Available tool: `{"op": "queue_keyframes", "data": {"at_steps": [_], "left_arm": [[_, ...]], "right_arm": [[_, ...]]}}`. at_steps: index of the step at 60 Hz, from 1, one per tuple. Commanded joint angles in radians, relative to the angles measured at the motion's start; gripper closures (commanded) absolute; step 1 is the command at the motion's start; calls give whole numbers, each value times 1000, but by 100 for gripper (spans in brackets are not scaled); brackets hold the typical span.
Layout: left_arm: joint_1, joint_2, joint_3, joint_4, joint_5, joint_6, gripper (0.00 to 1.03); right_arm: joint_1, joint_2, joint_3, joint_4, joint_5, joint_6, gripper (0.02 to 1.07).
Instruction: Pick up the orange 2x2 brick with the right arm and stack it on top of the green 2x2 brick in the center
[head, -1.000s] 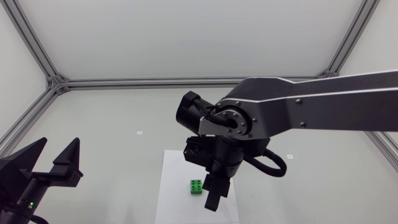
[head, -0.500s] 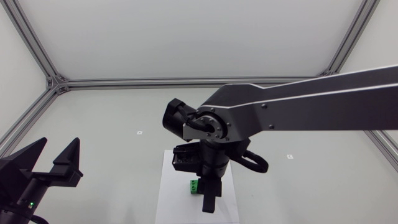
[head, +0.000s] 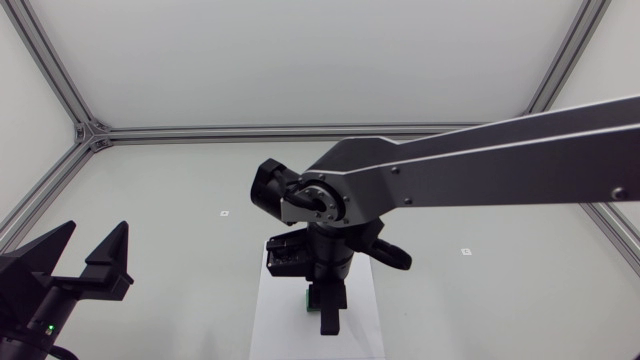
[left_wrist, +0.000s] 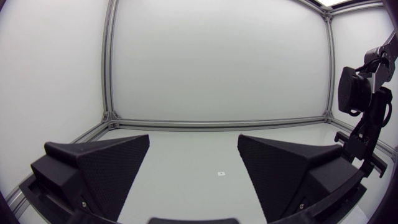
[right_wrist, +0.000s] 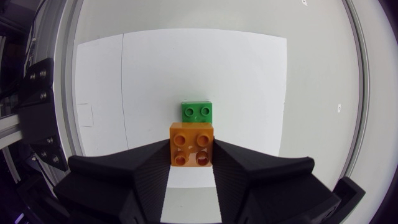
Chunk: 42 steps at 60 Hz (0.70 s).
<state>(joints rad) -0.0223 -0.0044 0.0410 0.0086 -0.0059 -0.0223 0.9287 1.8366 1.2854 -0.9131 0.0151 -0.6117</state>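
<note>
Orange 2x2 brick (right_wrist: 191, 144) (four round studs)

One orange brick (right_wrist: 192, 145), one bright green brick (right_wrist: 198, 112), and a plain white sheet (right_wrist: 249, 81). The fingers (left_wrist: 102, 165) are matte black with a fine dotted texture, and the table (head: 150, 190) is pale grey.

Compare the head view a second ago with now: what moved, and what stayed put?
The right arm swung leftward in the head view, bringing the right gripper, shut on the orange brick, to the green brick. The green brick and open left gripper stayed put.
</note>
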Motion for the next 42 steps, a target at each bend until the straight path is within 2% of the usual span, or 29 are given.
{"op": "queue_keyframes", "data": {"at_steps": [1, 42], "left_arm": [[2, -8, -41, -13, 4, 13, 4], [2, -8, -41, -15, 4, 13, 4]], "right_arm": [[7, 26, 23, 5, -1, -31, 88], [-2, 53, 12, 66, -21, -51, 88]]}}
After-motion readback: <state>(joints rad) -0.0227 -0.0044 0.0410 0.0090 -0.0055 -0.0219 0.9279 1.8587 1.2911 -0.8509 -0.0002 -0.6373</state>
